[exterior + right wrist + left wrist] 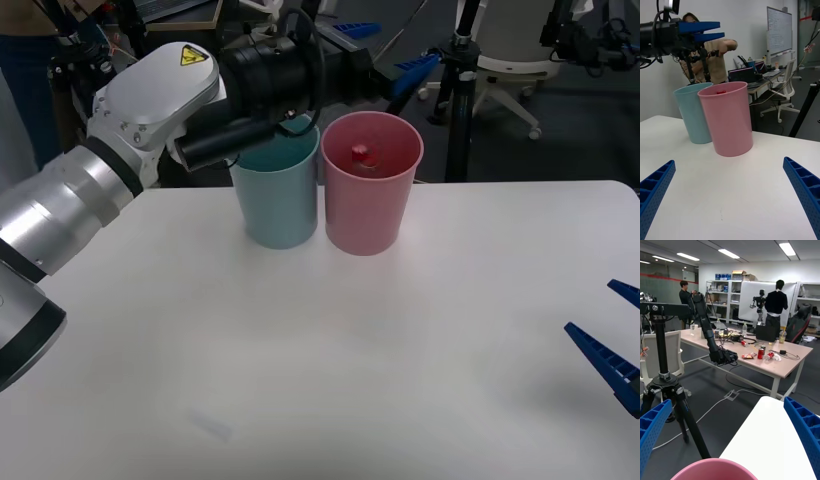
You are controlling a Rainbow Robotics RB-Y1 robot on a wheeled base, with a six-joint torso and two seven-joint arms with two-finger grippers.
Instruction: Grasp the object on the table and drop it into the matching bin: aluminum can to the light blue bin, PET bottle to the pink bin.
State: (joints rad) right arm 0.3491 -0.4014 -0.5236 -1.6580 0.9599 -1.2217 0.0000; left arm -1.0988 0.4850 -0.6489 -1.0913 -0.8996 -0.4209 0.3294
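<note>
- The bottle stands inside the pink bin, with its red cap showing just below the rim; in the right wrist view a bit of red peeks over the bin's edge.
- The pink bin stands at the far side of the counter, touching or nearly touching the light blue bin on its left.
- The left gripper is raised above and behind the bins, its arm reaching across over the blue bin. Its jaws are spread wide with nothing between them; in the left wrist view the two blue fingers sit at the corners above the pink rim.
- The right gripper hovers above the right edge of the counter, well apart from the bins. Its jaws are also wide and empty, with the ribbed blue fingers pointing toward the pink bin.
</note>
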